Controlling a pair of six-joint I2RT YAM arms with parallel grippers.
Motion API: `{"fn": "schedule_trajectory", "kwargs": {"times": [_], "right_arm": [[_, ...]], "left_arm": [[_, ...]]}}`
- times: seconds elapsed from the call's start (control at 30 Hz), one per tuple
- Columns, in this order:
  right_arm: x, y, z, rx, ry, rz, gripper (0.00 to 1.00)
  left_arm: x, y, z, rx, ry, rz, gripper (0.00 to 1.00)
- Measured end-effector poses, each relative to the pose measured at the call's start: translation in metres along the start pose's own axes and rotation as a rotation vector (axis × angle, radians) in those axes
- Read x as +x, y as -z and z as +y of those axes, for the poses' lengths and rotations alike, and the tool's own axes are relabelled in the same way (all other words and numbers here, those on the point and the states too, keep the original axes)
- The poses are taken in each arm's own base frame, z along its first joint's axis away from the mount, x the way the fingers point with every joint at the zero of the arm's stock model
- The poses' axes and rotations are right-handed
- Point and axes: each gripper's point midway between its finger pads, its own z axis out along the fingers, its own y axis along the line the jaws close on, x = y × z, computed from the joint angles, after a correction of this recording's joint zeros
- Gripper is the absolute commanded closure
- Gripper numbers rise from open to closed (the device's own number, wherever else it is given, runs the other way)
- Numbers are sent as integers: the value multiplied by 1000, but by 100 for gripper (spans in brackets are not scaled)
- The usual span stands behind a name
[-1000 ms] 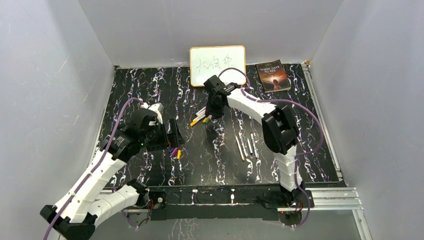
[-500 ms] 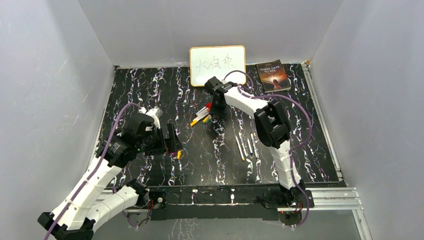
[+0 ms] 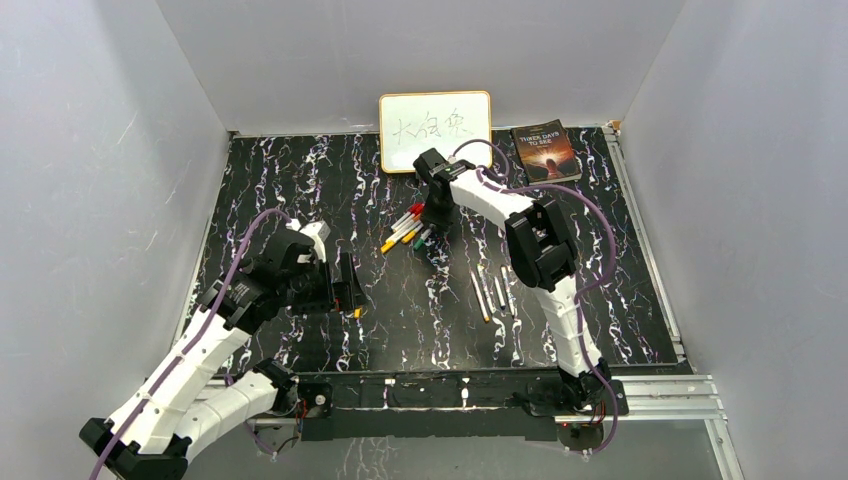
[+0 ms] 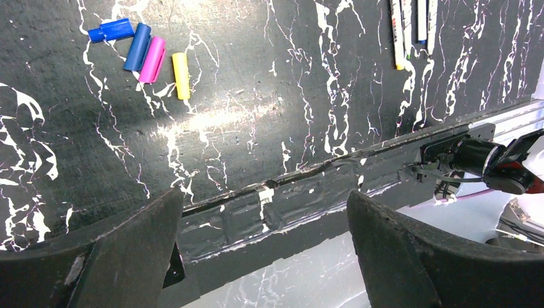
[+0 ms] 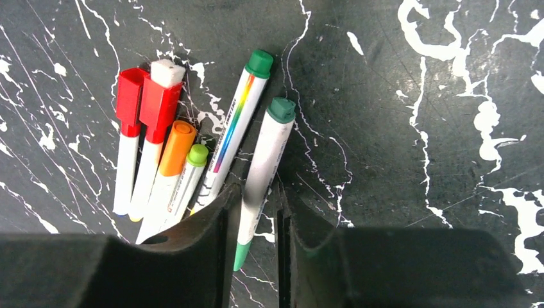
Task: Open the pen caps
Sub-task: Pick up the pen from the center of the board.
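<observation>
My right gripper (image 5: 258, 191) is closing on the white barrel of a green-capped pen (image 5: 266, 151) lying on the table, its cap (image 5: 281, 109) pointing away. Beside it lie several capped pens (image 5: 160, 154) with red, orange, light green and green caps. In the top view this gripper (image 3: 432, 222) is at the right end of that pen cluster (image 3: 400, 230). Loose pen caps (image 4: 151, 54) in blue, magenta and yellow lie on the table. My left gripper (image 4: 264, 196) hangs wide open and empty over the table's near edge, next to those caps (image 3: 356, 311).
Four uncapped pens (image 3: 495, 290) lie right of centre. A small whiteboard (image 3: 435, 130) and a book (image 3: 546, 152) stand at the back edge. The metal front rail (image 4: 359, 173) runs below the left gripper. Grey walls enclose three sides.
My right gripper's jaws have narrowed onto the green-capped pen and its elbow has swung left. The left arm has drawn back slightly toward the near edge, still open.
</observation>
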Motion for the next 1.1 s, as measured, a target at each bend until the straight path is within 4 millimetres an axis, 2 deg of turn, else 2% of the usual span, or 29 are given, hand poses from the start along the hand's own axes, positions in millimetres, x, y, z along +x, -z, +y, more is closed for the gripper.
{"fn": "schedule_trajectory", "kwargs": {"times": [0.27, 0.43, 0.57, 0.7, 0.93, 1.0, 1.1], "right_arm": [[1, 0, -6, 28, 13, -6, 77], [9, 5, -25, 123, 102, -1, 80], [12, 6, -34, 157, 162, -5, 80], [21, 11, -45, 172, 213, 1, 90], [40, 25, -65, 181, 289, 43, 100], [44, 33, -65, 167, 311, 48, 100], [50, 54, -54, 103, 344, 37, 100]], "left_arm": [[4, -3, 2, 0, -2, 13, 2], [5, -2, 0, 8, -3, 17, 2], [6, -2, -2, 20, -3, 26, 2], [8, -1, -8, 56, -1, 41, 2], [16, -11, -29, 190, 33, 78, 2], [23, -17, -33, 226, 59, 101, 2], [29, -26, -39, 278, 105, 123, 2]]}}
